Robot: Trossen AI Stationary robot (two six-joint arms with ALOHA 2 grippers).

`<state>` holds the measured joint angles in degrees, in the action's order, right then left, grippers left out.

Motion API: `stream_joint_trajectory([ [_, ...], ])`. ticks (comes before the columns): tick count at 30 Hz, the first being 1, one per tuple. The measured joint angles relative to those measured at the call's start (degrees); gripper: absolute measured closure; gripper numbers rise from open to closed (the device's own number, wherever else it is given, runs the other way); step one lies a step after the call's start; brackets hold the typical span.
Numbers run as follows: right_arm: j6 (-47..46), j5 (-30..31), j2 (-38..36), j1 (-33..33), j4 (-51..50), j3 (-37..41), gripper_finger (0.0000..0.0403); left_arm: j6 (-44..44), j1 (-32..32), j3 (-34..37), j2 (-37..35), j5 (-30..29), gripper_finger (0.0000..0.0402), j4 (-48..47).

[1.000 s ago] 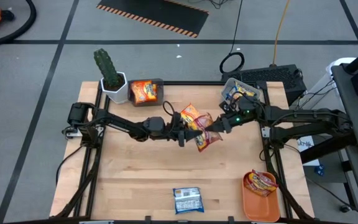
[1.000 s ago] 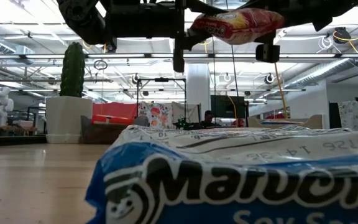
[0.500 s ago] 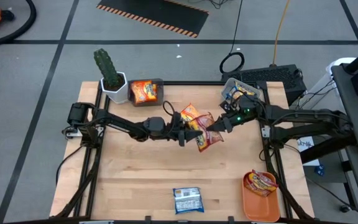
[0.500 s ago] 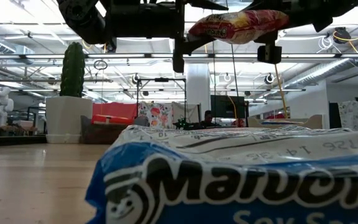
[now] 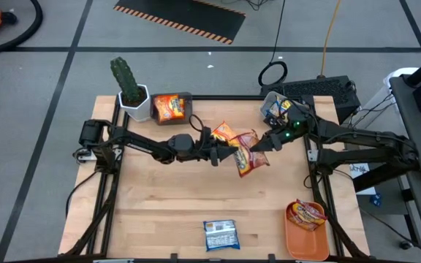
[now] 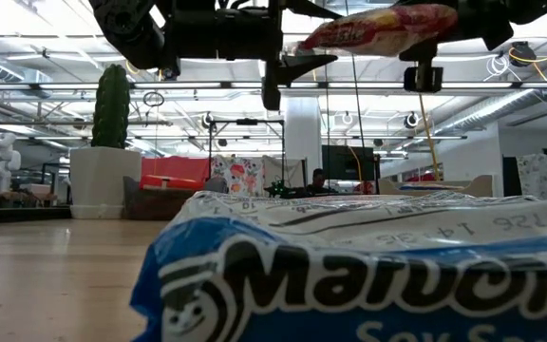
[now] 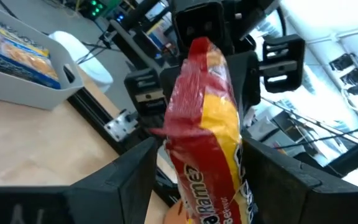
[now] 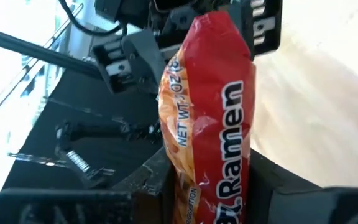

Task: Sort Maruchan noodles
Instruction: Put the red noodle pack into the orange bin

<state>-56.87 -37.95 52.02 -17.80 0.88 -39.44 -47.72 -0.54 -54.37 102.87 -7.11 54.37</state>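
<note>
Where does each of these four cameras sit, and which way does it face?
High: overhead, looking down at the table, both arms.
Low: tabletop height, behind a blue packet, arms overhead.
Left wrist: on the left gripper, open around the red packet.
Right wrist: on the right gripper, holding it.
All share that packet.

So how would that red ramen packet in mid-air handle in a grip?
The red ramen packet probably counts as light: the right pincer holds it aloft by one end without sagging. Its crinkly wrapper looks slippery. The noodle block inside seems stiff, possibly brittle.
</note>
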Motion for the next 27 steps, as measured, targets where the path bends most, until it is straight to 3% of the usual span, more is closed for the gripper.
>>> stream_joint_trajectory([
  [8,-6.67,-4.33,-4.9,1.52,-0.57,0.07,0.0293,-0.03,0.2,-0.09,-0.13,3.85,0.0167,0.17],
  [14,-9.29,-4.89,-10.05,4.67,-6.87,-0.02,0.0296,2.3,0.44,0.13,-3.29,5.58,0.0167,-1.94],
  [18,-13.65,-4.03,-12.56,7.1,-10.58,-0.04,0.0296,4.73,1.05,0.11,-9.26,6.84,0.0167,-10.97],
  [27,-28.17,-2.77,-14.14,17.2,-10.17,-1.61,0.0297,10.92,0.78,0.07,-23.0,7.15,0.0167,-45.19],
])
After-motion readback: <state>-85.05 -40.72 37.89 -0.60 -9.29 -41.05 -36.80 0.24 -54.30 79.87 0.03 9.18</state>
